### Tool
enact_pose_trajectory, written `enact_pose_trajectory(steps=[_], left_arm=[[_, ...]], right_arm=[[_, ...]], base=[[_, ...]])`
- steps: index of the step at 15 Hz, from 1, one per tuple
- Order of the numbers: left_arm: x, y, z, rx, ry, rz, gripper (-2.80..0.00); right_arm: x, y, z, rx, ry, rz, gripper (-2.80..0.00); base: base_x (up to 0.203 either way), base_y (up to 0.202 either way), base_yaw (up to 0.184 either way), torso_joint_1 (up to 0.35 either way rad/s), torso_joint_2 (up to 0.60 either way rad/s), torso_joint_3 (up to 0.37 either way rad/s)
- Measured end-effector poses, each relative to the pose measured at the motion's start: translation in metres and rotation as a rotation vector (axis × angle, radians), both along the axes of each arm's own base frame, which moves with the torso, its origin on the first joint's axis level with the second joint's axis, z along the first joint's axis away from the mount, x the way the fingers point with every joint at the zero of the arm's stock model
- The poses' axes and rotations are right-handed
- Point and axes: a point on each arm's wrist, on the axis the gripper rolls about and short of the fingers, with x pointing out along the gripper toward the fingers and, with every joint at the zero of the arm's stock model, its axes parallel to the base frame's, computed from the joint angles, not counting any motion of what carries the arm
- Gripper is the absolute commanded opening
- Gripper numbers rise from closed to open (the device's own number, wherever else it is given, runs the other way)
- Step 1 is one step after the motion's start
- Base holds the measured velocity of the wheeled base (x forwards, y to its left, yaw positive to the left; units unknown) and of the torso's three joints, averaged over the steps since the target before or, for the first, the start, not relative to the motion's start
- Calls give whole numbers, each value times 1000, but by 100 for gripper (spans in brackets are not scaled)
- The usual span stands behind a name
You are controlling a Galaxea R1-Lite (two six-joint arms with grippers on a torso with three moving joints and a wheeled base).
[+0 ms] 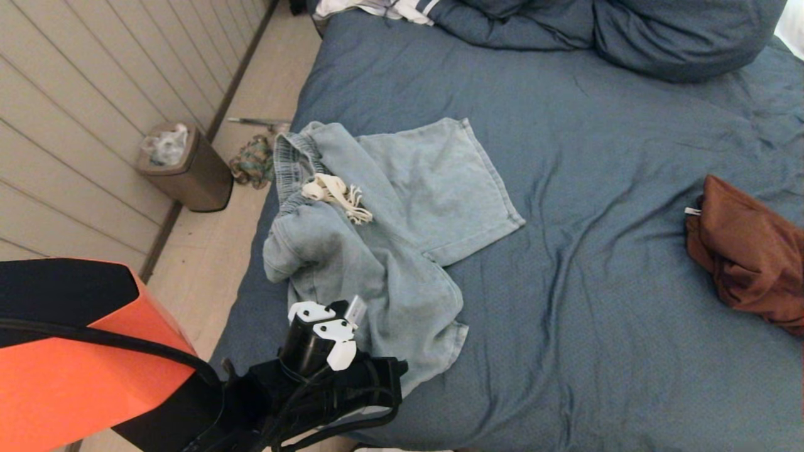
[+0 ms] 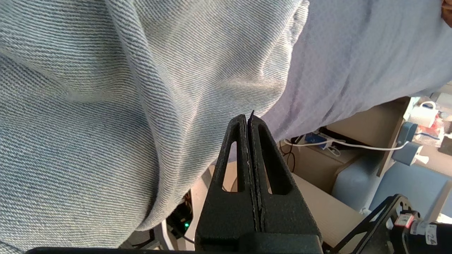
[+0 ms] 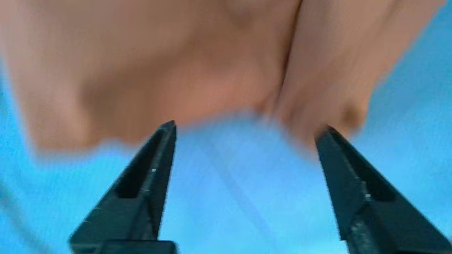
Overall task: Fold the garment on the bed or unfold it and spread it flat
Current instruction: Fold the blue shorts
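Light blue denim shorts (image 1: 389, 213) with a cream drawstring (image 1: 336, 194) lie rumpled near the left edge of the slate-blue bed (image 1: 628, 157); one leg is flat, the other bunched. My left arm (image 1: 317, 342) reaches up to the shorts' near hem. In the left wrist view the left gripper (image 2: 249, 118) is shut with nothing between its fingers, right by the denim (image 2: 106, 123). A brown garment (image 1: 747, 257) lies crumpled at the bed's right edge. My right gripper (image 3: 249, 126) stands open just short of the brown garment (image 3: 176, 63), over the bed cover (image 3: 247, 197); it is out of the head view.
A bunched blue duvet and pillows (image 1: 628, 31) and a white striped cloth (image 1: 389, 9) lie at the far end. On the floor to the left stand a bin (image 1: 188, 169) and a crumpled rag (image 1: 252, 162). My orange and black body part (image 1: 75, 351) fills the near left.
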Motion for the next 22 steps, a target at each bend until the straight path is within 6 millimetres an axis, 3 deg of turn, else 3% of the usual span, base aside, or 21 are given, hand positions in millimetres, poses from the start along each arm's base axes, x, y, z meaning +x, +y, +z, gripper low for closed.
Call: enact_pose_trajectory(steps=[5, 6, 7, 11, 15, 18, 22], left_arm=[[-1, 0, 3, -6, -6, -1, -280], [-2, 1, 3, -5, -6, -2, -280], [-2, 1, 4, -6, -7, -3, -280], [-3, 2, 6, -9, -15, -2, -280], [-4, 10, 28, -45, -64, 14, -280], [5, 32, 57, -35, -120, 70, -280], [39, 78, 92, -28, -157, 244, -280]], right_arm=[[-36, 35, 6, -33, 10, 46, 0], [-40, 41, 9, -35, 9, 47, -234], [-43, 48, 13, -38, 7, 50, -280], [-38, 93, 41, -75, -29, 135, -280], [-8, 167, 72, -32, -50, 340, -280], [27, 231, 97, 59, -74, 500, -280], [72, 325, 120, 79, -64, 662, -280]], base=[[0, 0, 0, 0, 0, 0], [0, 0, 0, 0, 0, 0], [0, 0, 0, 0, 0, 0], [0, 0, 0, 0, 0, 0], [0, 0, 0, 0, 0, 0], [0, 0, 0, 0, 0, 0], [0, 0, 0, 0, 0, 0]])
